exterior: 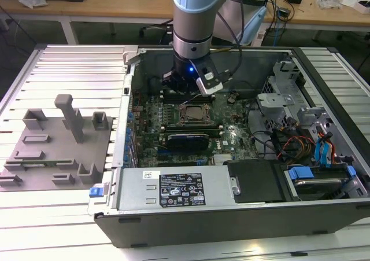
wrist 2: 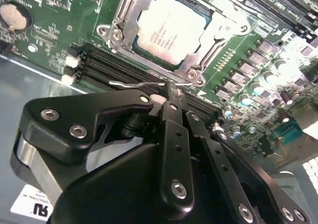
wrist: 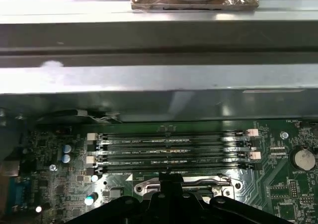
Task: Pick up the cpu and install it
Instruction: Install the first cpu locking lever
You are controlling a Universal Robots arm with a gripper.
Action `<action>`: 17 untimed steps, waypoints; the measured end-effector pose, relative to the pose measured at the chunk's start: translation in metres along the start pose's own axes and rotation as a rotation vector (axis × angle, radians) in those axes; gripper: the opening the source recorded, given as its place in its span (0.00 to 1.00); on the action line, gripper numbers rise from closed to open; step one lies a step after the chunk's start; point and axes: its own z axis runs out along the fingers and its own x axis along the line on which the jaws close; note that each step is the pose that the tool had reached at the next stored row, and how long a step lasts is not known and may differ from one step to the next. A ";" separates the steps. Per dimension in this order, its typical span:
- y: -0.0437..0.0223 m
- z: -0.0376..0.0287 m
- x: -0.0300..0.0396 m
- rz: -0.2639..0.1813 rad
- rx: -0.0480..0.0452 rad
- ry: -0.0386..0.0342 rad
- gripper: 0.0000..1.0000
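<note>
Second wrist view: cpu (wrist 2: 171,30) seated in socket frame (wrist 2: 124,25), jaws pressed together just beside its rim.

The gripper (wrist: 171,180) hides little of the socket frame (wrist: 144,187).

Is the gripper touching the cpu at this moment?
Apart. In the second wrist view the cpu lies in its socket with its whole top bare; the gripper ends short of it, at the socket's edge.
</note>
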 end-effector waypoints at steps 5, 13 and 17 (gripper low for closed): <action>-0.0002 0.0016 -0.0017 0.044 0.0008 -0.0085 0.11; -0.0001 0.0025 -0.0092 0.064 0.0012 -0.0126 0.11; -0.0002 0.0034 -0.0109 0.101 0.0019 -0.0197 0.11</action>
